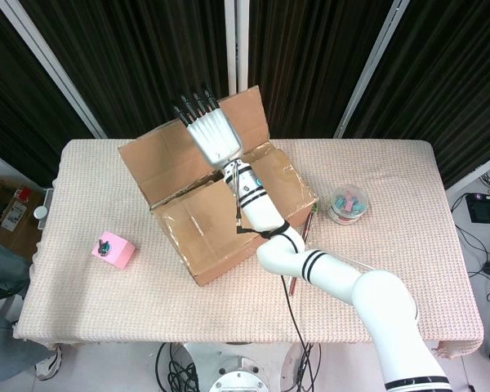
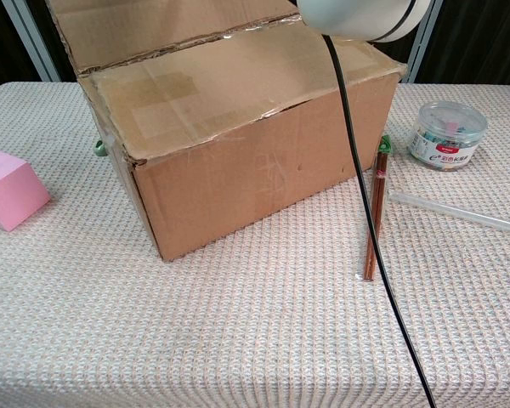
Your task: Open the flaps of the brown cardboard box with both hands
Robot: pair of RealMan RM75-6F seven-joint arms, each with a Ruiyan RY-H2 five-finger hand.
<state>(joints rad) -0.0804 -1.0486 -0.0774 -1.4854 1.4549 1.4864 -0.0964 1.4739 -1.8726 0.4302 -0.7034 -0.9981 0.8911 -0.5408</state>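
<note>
The brown cardboard box [image 1: 229,241] stands at the table's middle, turned at an angle. Its far long flap [image 1: 167,159] is lifted and leans back past upright, while the near long flap [image 1: 200,214] still lies flat over the top. My right hand [image 1: 215,135] presses flat against the raised flap's inner face, fingers stretched upward, holding nothing. In the chest view the box [image 2: 255,174] fills the middle, the raised flap [image 2: 153,30] runs off the top edge, and only my right arm [image 2: 357,13] shows. My left hand appears in neither view.
A pink block [image 1: 113,251] sits left of the box. A clear jar of small items [image 1: 348,202] stands to its right. Red-brown sticks [image 2: 376,212] and a clear tube [image 2: 459,212] lie by the box's right end. A black cable [image 2: 365,195] hangs from my arm.
</note>
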